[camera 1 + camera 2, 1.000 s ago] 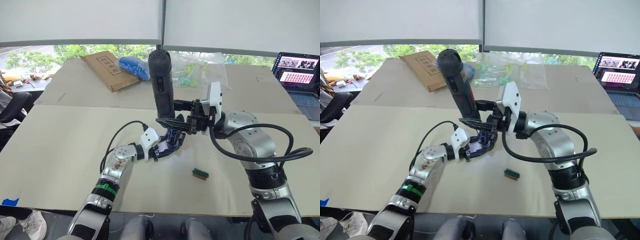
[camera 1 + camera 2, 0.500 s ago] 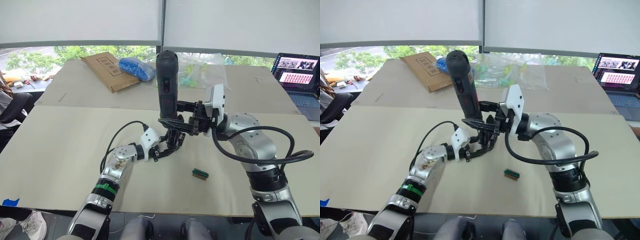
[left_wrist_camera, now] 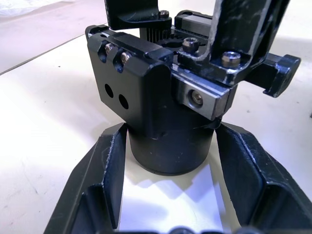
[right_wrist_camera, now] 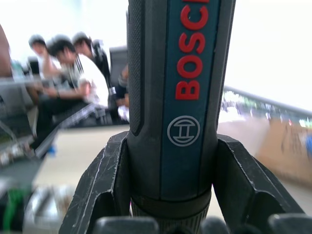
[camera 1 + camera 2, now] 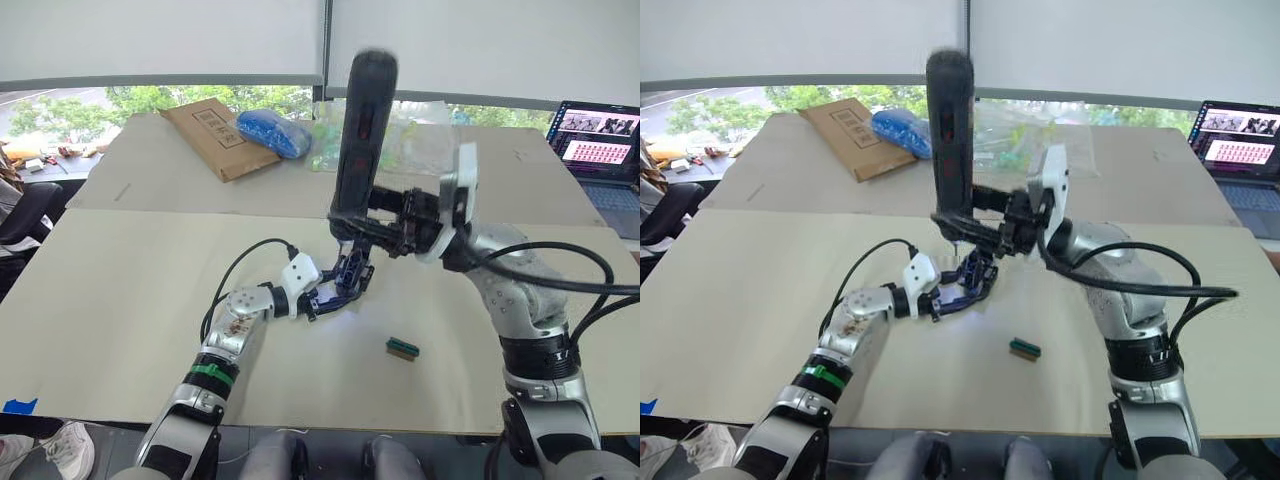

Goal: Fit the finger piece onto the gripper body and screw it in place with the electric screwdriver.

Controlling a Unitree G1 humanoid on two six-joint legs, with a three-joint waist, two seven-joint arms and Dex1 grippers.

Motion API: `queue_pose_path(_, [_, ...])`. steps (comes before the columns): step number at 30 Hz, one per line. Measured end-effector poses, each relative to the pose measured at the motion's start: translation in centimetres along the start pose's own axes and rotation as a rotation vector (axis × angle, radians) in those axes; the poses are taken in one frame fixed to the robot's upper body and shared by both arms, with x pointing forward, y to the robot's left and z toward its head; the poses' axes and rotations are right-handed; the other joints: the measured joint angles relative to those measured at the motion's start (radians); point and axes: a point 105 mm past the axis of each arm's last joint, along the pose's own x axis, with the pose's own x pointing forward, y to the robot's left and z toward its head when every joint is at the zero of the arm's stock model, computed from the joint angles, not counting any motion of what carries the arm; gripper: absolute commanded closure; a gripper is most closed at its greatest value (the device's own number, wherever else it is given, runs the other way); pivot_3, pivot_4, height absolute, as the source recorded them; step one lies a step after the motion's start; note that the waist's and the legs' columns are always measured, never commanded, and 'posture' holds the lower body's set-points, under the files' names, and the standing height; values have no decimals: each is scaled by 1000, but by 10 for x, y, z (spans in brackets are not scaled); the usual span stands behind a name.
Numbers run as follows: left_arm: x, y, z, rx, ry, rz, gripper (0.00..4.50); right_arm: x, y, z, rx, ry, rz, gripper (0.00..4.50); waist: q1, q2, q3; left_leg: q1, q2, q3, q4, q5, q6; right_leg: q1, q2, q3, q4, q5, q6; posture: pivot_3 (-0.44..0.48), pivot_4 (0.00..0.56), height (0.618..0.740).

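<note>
Beige table [image 5: 120, 300] nearest, with a small green-and-brown block [image 5: 401, 347] lying apart toward the right. Just beyond, at mid-table, left gripper [image 5: 322, 300] clamped on the round base of the black gripper body [image 3: 165, 97], which stands on the table with fingers [image 3: 105, 180] pressed to both its sides; above it, right gripper [image 5: 352, 222] closed around the lower end of the screwdriver [image 5: 952, 130], held nearly upright, bit down over the body. Farther back, a cardboard box [image 5: 220, 135], a blue bag [image 5: 268, 133], clear bags [image 5: 420, 145], and a laptop [image 5: 595, 150] at far right.
</note>
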Motion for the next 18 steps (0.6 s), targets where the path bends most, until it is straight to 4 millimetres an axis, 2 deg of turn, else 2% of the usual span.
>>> queue_pose_path(2, [1, -1, 0, -2, -1, -4, 2233, 3, 13, 11, 3, -20, 60, 2549, 0, 0, 0, 0, 0, 0, 0, 0, 0, 2, 1, -1, -1, 0, 1, 0, 150, 740])
queue_pose_path(5, [1, 0, 0, -8, 3, 2, 2233, -3, 26, 8, 69, 36, 114, 2549, 0, 0, 0, 0, 0, 0, 1, -1, 1, 3, 1, 0, -2, 1, 1, 0, 150, 740])
queue_pose_path(7, [-2, 1, 0, -29, 13, 1, 1197, -17, 27, 0, 163, 126, 96, 2549, -1, -2, 1, 0, 0, 0, 1, -1, 2, 3, 1, 0, -2, 1, 2, 0, 150, 740])
queue_pose_path(9, [-13, 1, -1, -37, 35, -8, 170, -34, 25, -6, 259, 219, 40, 2549, -4, -2, 2, 0, 1, -1, 1, -1, 2, 3, -1, 0, -3, 1, 1, 0, 150, 740])
queue_pose_path(10, [-21, 1, -3, -51, 47, -10, 19, -44, 23, -8, 314, 264, 4, 2549, -5, -2, 2, 0, 1, -1, 0, -1, 2, 1, -2, 1, -3, 1, 1, 0, 150, 740])
queue_pose_path(13, [-52, 3, -2, -82, 86, -18, 19, -83, 16, -10, 515, 403, -122, 2549, -7, -1, 4, 0, 2, -1, -1, -1, 2, 1, -8, 1, -6, 1, 1, 0, 150, 740])
queue_pose_path(16, [-84, -8, 6, -106, 114, -86, 19, -121, 15, -15, 709, 549, -238, 2549, -10, 0, 6, 1, 2, -1, -1, -2, 2, 2, -10, 1, -8, 1, 1, 0, 150, 740])
queue_pose_path(18, [-107, -19, 10, -136, 155, -140, 19, -156, 10, -25, 817, 665, -385, 2549, -10, 1, 7, 1, 1, -1, -1, -2, 3, 3, -12, 2, -9, 1, 1, 0, 150, 740])
